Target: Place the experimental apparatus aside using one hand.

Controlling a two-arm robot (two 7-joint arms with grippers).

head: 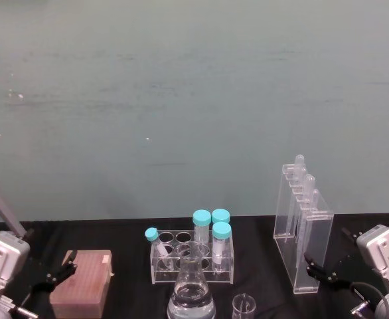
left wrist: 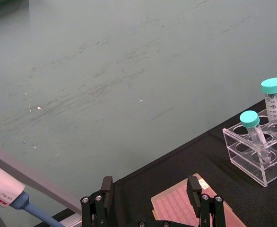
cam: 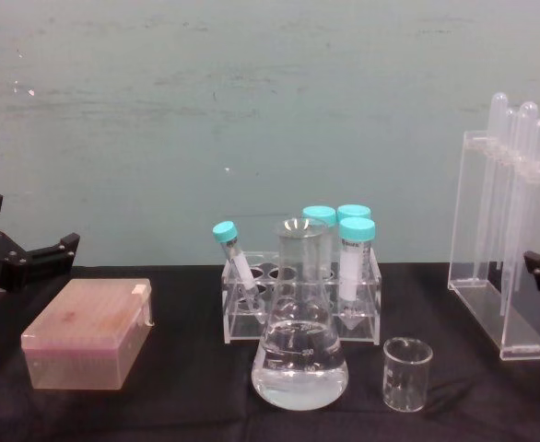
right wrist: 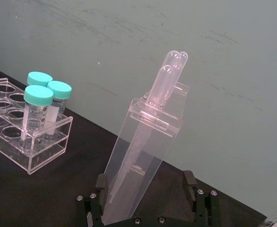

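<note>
The tall clear acrylic rack [head: 304, 229] of long glass tubes stands on the black table at the right, also in the chest view [cam: 505, 249]. My right gripper [head: 324, 274] is open just beside its near end; in the right wrist view the rack's base [right wrist: 145, 146] sits between the spread fingers [right wrist: 100, 183], apparently apart from them. The conical flask [cam: 299, 354] holding clear liquid and the small beaker [cam: 407, 372] stand at the front centre. My left gripper [head: 54, 278] is open at the far left, near the pink box.
A clear tube rack [cam: 298, 295] with several teal-capped tubes stands behind the flask. A pink tip box [cam: 90, 333] lies at the left, close under the left gripper [left wrist: 149, 188]. A pipette [left wrist: 1, 193] leans at the far left. A teal wall backs the table.
</note>
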